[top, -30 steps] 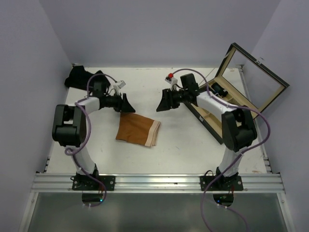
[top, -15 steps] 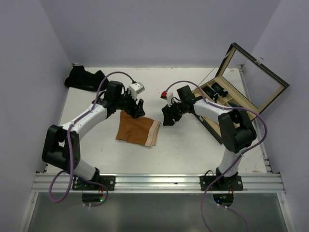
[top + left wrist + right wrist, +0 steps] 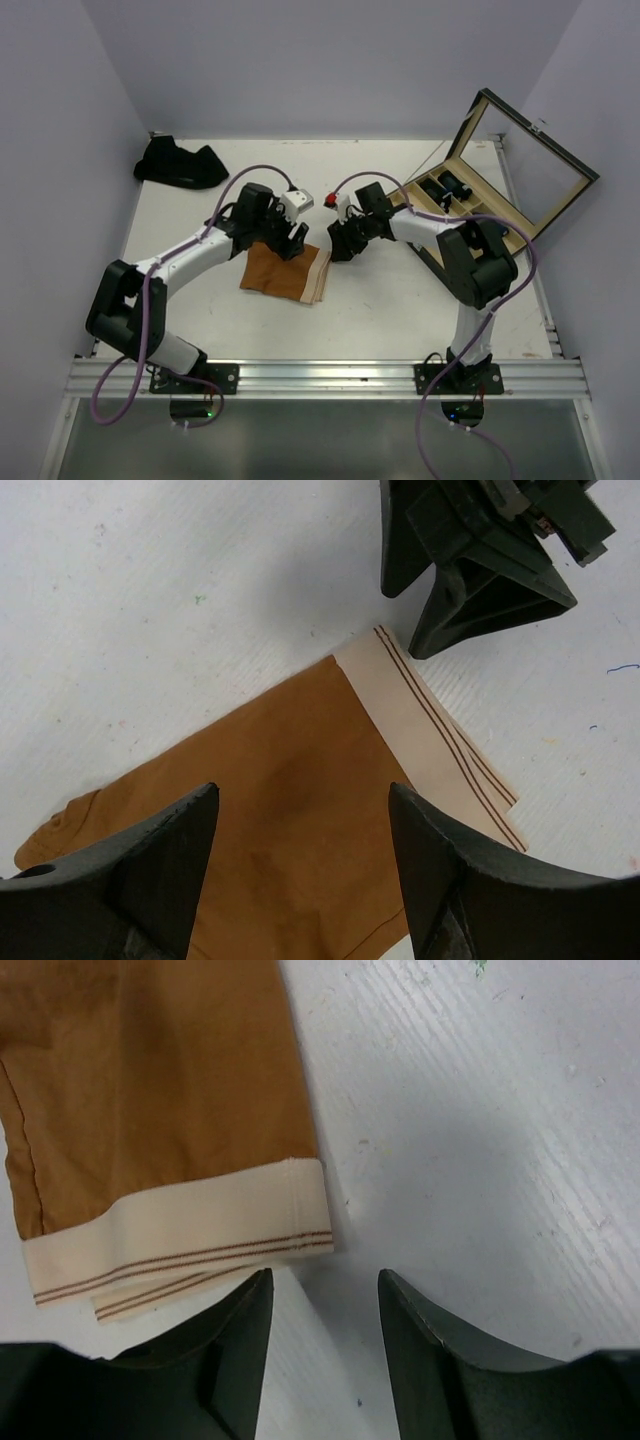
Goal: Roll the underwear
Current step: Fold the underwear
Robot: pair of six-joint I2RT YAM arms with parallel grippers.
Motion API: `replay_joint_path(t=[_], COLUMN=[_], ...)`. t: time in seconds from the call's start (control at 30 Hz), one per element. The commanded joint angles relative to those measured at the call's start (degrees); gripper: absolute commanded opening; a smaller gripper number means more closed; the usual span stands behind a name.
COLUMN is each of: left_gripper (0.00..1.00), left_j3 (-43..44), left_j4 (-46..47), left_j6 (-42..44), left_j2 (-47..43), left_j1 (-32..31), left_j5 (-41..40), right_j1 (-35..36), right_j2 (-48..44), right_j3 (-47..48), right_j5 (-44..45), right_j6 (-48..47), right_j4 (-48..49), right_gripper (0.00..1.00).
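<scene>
Over the last second the left arm has swung inward and the right has come down, from hovering apart to meeting over the orange briefs. The left pincer (image 3: 300, 800) is spread wide and holds nothing. Its jaws straddle the orange cloth near the far edge, and they do not touch the fabric. The right pincer (image 3: 322, 1285) is open less wide and also empty, with its tips over bare bench just off the cream waistband's corner.

The briefs (image 3: 285, 268) lie flat and folded in the middle of the bench (image 3: 380, 300), waistband toward the right arm. No turn of a roll shows anywhere on them, so rolling this pair has, by the look of it, not yet begun; the pincers seem to be only lining up for a grip.

A dark heap of cloth (image 3: 180, 163) sits well apart at the far left corner, untouched. The open wooden box (image 3: 437, 255) stands at the right with small dark things in its compartments, too small to identify.
</scene>
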Motion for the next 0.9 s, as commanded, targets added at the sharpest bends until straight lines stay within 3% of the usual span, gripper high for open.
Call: replay_joint_path(t=[0.0, 0.27, 0.5, 0.87], left_gripper=[0.72, 0.70, 0.73, 0.79], left_j3=[-1.39, -3.41, -4.46, -4.99], left_j4=[2.07, 0.58, 0.40, 3.56], left_j6=[1.65, 4.46, 4.72, 1.92], left_j2=[-2.85, -4.52, -4.17, -0.84], left_j1=[0.15, -1.25, -4.24, -12.94], left_j5=[-0.74, -2.14, -3.19, -14.00], right_j1=[1.28, 2.07, 2.07, 2.07], right_j2=[2.51, 3.75, 1.11, 3.14], right_j3=[0.03, -4.00, -9.89, -15.08], right_j5=[2.16, 0.57, -3.64, 0.39], right_j6=[2.35, 5.68, 15.95, 28.80], right_j4=[5.08, 10.51, 18.78, 25.47], right_gripper=[0.50, 0.40, 0.45, 0.38])
